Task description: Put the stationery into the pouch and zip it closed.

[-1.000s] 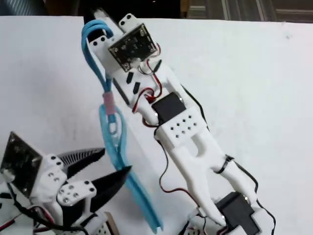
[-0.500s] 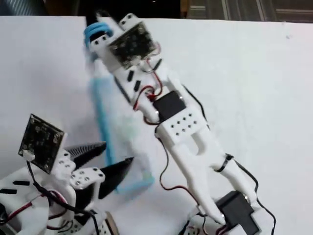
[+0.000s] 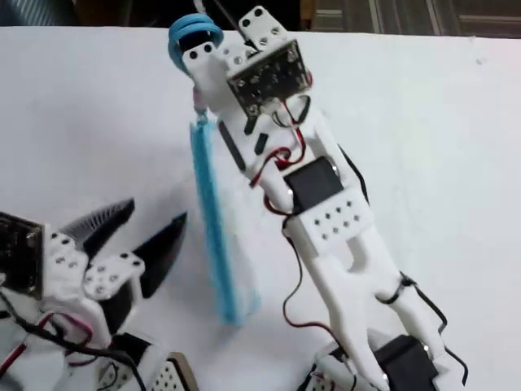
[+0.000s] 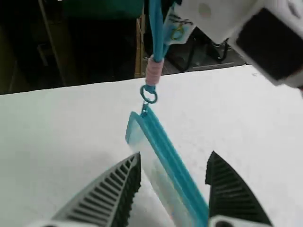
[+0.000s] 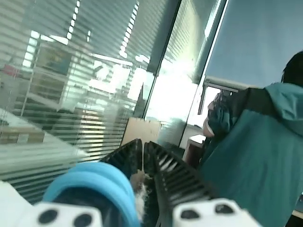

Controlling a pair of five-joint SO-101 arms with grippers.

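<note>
Blue pouch (image 3: 213, 220) in right pincer (image 5: 143, 144)

A: Room ahead of L gripper (image 3: 155, 212)?

B: Jaws spread. The pouch (image 3: 213, 220) hangs edge-on right in front; from my left wrist view it sits in the gap btwn the tips. Straight ahead = blocked.

A: Sides?

B: Table (image 3: 81, 106) is bare and wide on the L gripper's side of the pouch, also beyond R arm (image 3: 326, 212). R arm slants across the middle, just beside the pouch, tight gap. Strap (image 3: 194, 32) runs up to R gripper (image 5: 143, 144), clamped on it, so the space over the pouch is taken.
</note>
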